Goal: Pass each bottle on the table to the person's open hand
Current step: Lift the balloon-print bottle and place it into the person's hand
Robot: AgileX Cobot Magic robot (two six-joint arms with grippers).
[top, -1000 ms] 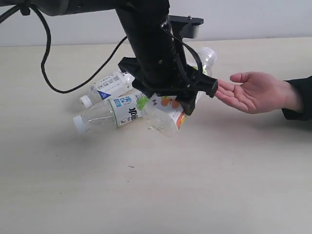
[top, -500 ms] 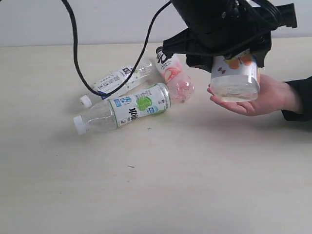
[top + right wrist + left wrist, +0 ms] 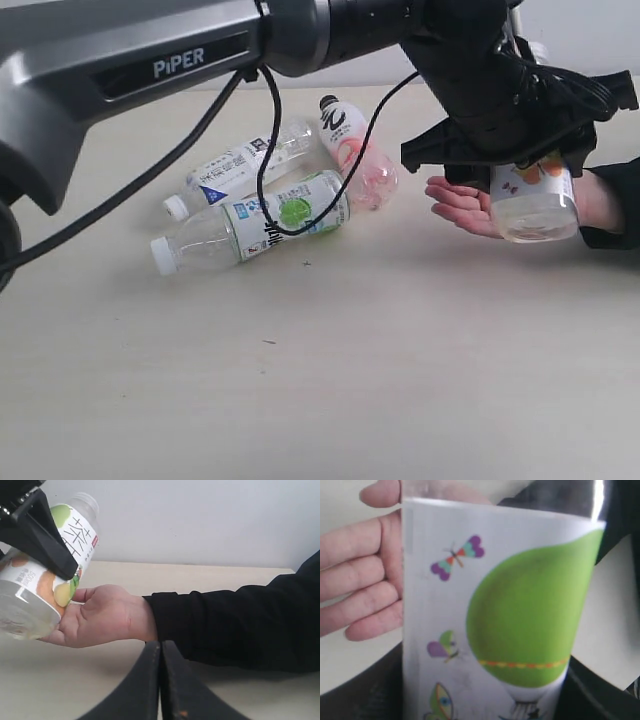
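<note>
Pale tabletop [image 3: 380, 390] carries three bottles [image 3: 285, 215] lying at left. The left gripper [image 3: 522, 162] clamps the apple bottle [image 3: 535, 205] tilted at the open hand [image 3: 460, 205]. Seat its base in the palm before spreading the jaws. The right gripper [image 3: 160, 677] is closed and empty.

The left claw [image 3: 530, 168] holds the butterfly-label bottle [image 3: 536, 205] over the person's open hand [image 3: 461, 206].

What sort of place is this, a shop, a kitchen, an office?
Most likely a robotics lab or test bench: a plain pale table against a plain wall, a cabled robot arm marked PIPER, and a butterfly-label bottle held over a person's open hand.
</note>
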